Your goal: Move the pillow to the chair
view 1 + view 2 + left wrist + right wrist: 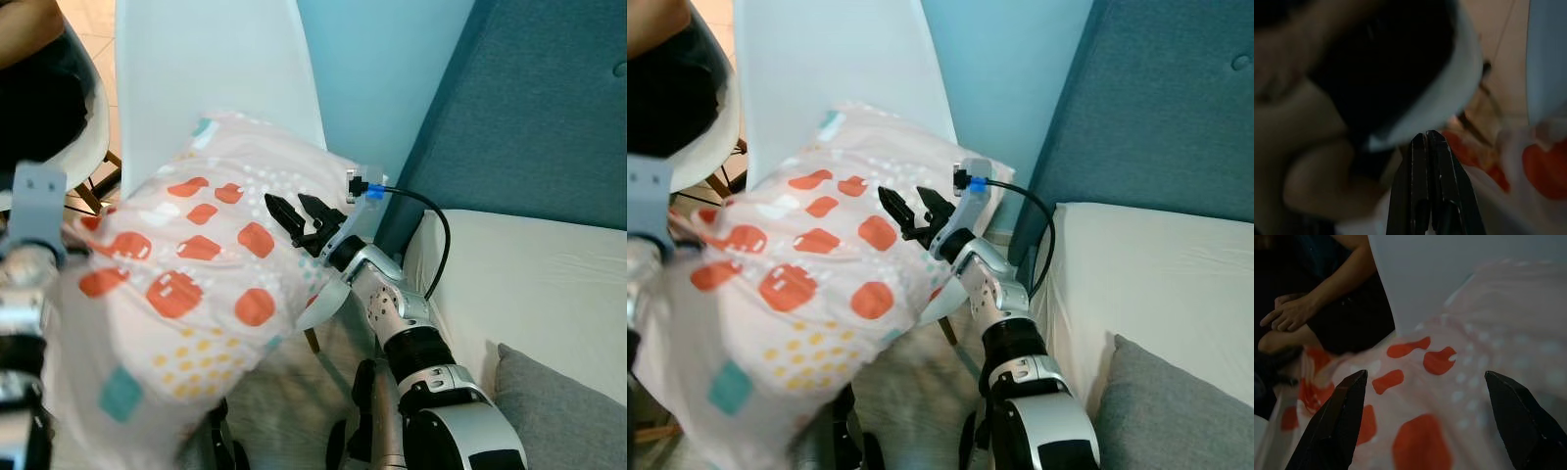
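The pillow (186,284), pale with orange patches and small dots, leans tilted against the seat and back of a white chair (216,69). Its lower left part is blurred. My right gripper (289,204) is open at the pillow's right side, its black fingers spread over the fabric; in the right wrist view the gripper (1425,377) has the orange patches between its fingertips. My left arm (24,245) is at the pillow's left edge. In the left wrist view the left gripper (1425,136) is shut, with the pillow (1542,161) just beside it.
A person (34,88) sits in another white chair at the upper left, close to my left arm. A teal sofa (529,117) with a cream seat cushion (549,284) and a grey pillow (568,411) stands on the right. Light floor shows under the chair.
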Motion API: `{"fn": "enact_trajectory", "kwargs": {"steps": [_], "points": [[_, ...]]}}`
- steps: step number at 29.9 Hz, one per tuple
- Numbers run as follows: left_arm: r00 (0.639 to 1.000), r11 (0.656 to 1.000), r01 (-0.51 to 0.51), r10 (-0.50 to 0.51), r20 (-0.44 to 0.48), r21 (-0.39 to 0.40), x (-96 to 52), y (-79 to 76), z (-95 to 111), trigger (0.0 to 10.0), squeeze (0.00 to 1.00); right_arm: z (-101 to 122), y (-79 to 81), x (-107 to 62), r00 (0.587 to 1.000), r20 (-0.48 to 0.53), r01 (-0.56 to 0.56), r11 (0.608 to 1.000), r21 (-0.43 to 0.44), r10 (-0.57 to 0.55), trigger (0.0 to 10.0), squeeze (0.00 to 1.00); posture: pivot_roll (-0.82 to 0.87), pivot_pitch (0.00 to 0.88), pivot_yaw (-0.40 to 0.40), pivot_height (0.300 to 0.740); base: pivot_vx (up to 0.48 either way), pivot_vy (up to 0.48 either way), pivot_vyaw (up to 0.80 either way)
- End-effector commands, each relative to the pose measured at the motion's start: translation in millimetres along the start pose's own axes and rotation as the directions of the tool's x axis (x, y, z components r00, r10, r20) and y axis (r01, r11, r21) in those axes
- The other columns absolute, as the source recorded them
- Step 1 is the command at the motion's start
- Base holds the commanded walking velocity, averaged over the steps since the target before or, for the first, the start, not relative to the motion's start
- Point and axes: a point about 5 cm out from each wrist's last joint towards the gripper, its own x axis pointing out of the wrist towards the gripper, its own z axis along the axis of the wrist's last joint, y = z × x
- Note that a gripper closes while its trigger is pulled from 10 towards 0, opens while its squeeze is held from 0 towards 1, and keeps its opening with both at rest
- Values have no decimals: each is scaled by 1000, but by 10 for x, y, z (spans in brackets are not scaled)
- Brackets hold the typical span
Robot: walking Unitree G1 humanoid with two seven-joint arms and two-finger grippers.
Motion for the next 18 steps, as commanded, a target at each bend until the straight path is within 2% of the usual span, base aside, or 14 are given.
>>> {"fn": "enact_trajectory", "kwargs": {"steps": [1,3,4,6,8,10,12,13,15,16,17,18], "points": [[999,997,12,-14,28,77,48,24,59,0,0,-10,-16,2,1000,5,14,1000,4,-14,10000,0,44,243,-58,563,0,0,0],[997,993,-15,6,75,119,123,95,221,0,0,-9,-14,12,1000,9,17,1000,6,-17,10000,0,45,242,-59,563,0,0,0],[997,993,-15,6,75,119,123,95,221,0,0,-9,-14,12,1000,9,17,1000,6,-17,10000,0,45,242,-59,563,0,0,0],[993,987,-42,23,116,157,177,158,354,0,0,-9,-15,16,1000,10,18,1000,7,-18,10000,0,46,241,-60,563,0,0,0],[988,984,-51,26,150,169,220,191,481,0,0,-8,-22,15,1000,12,20,1000,8,-20,10000,0,48,240,-59,563,0,0,0],[987,984,-51,24,158,171,232,196,511,0,0,-8,-25,14,1000,12,21,1000,8,-21,10000,0,48,240,-59,563,0,0,0],[987,987,-14,-12,162,163,235,94,508,0,0,-25,-38,2,1000,9,27,1000,7,-27,10000,0,47,239,-56,563,0,0,0],[987,987,-14,-12,162,163,235,94,508,0,0,-25,-38,2,1000,9,27,1000,7,-27,10000,0,47,239,-56,563,0,0,0],[987,990,33,-54,149,140,216,-51,437,0,0,-43,-45,-11,999,6,32,999,6,-32,10000,0,45,239,-56,563,0,0,0],[990,990,49,-66,125,132,205,-112,363,8118,0,-50,-47,-15,999,5,35,999,4,-35,10000,0,41,242,-55,563,0,0,0],[990,990,49,-66,125,132,205,-112,363,8118,0,-50,-47,-15,999,5,35,999,4,-35,10000,0,41,242,-55,563,0,0,0],[992,992,68,-79,101,110,187,-171,280,10000,0,-54,-49,-19,999,5,36,999,3,-36,10000,0,39,243,-56,563,0,0,0]]}}
